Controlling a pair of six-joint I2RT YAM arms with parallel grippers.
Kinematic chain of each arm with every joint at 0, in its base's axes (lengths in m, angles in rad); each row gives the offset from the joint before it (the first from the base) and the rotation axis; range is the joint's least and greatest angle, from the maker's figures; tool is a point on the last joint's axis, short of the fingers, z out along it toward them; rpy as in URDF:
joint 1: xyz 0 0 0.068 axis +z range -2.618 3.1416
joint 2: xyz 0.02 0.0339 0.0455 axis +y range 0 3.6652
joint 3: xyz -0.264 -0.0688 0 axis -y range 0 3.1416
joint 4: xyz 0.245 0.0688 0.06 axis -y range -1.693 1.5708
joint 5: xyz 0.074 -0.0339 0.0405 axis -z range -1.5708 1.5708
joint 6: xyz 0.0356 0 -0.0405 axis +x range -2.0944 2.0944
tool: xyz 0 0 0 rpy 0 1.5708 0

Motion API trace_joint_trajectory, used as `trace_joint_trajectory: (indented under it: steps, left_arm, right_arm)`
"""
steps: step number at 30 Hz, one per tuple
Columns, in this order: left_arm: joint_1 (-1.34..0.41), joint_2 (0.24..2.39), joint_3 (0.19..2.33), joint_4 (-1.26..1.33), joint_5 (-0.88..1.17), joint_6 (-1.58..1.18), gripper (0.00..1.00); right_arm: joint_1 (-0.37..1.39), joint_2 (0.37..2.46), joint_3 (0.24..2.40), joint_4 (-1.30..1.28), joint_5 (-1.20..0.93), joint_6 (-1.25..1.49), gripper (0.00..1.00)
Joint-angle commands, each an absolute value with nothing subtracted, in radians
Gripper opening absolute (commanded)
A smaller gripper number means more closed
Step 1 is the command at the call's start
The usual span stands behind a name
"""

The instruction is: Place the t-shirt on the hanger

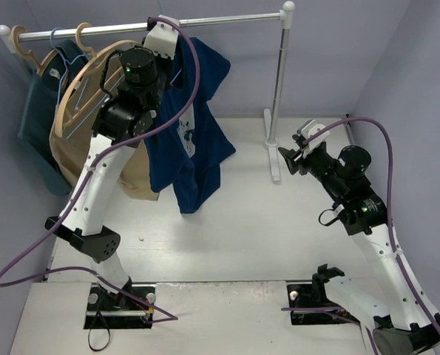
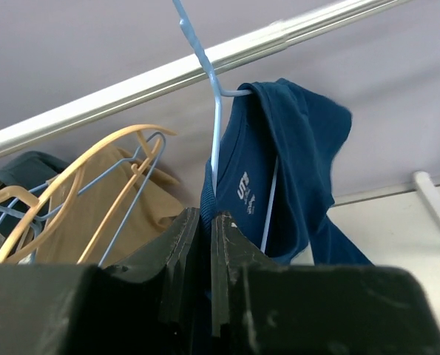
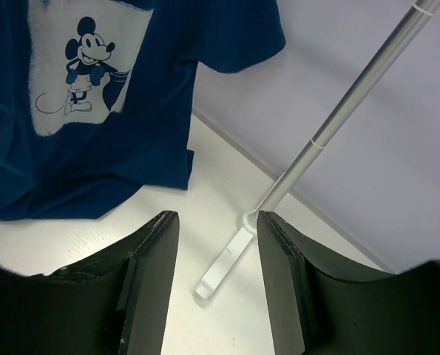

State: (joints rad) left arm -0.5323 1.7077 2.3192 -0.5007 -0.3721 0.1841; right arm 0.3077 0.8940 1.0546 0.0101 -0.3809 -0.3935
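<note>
The navy t-shirt (image 1: 194, 140) with its pale Mickey print hangs from the light-blue hanger (image 2: 217, 126), draped unevenly with one sleeve bunched up by the rail (image 1: 220, 20). The hanger's hook rises in front of the rail (image 2: 131, 89) in the left wrist view; whether it rests on it I cannot tell. My left gripper (image 1: 164, 33) is up at the rail, shut (image 2: 206, 214) on the hanger's arm with the shirt collar (image 2: 223, 185) in between. My right gripper (image 1: 290, 159) is open and empty (image 3: 216, 222), low beside the rack post, right of the t-shirt (image 3: 131, 133).
A tan garment (image 1: 134, 174) on a wooden hanger (image 1: 86, 74) and a dark teal garment (image 1: 38, 126) hang left of the shirt. The rack's post (image 1: 279, 96) and foot (image 3: 223, 262) stand just in front of my right gripper. Walls close in behind and on both sides.
</note>
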Motion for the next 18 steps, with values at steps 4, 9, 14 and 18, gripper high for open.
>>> trace_joint_trajectory:
  steps: [4, 9, 14, 18]
  left_arm:
    - [-0.35, 1.692, 2.3, -0.354, -0.212, 0.117, 0.0]
    - [-0.212, 1.701, 2.231, -0.357, -0.092, 0.086, 0.0]
    - [-0.192, 1.701, 2.184, -0.397, -0.029, 0.092, 0.0]
    - [-0.19, 1.678, 2.125, -0.423, -0.057, 0.087, 0.0]
  right_arm:
    - [0.31, 0.87, 1.048, 0.063, -0.364, -0.408, 0.47]
    - [0.31, 0.865, 1.035, 0.054, -0.364, -0.407, 0.47]
    - [0.31, 0.865, 1.023, 0.046, -0.362, -0.405, 0.47]
    - [0.308, 0.87, 1.017, 0.046, -0.367, -0.4, 0.47]
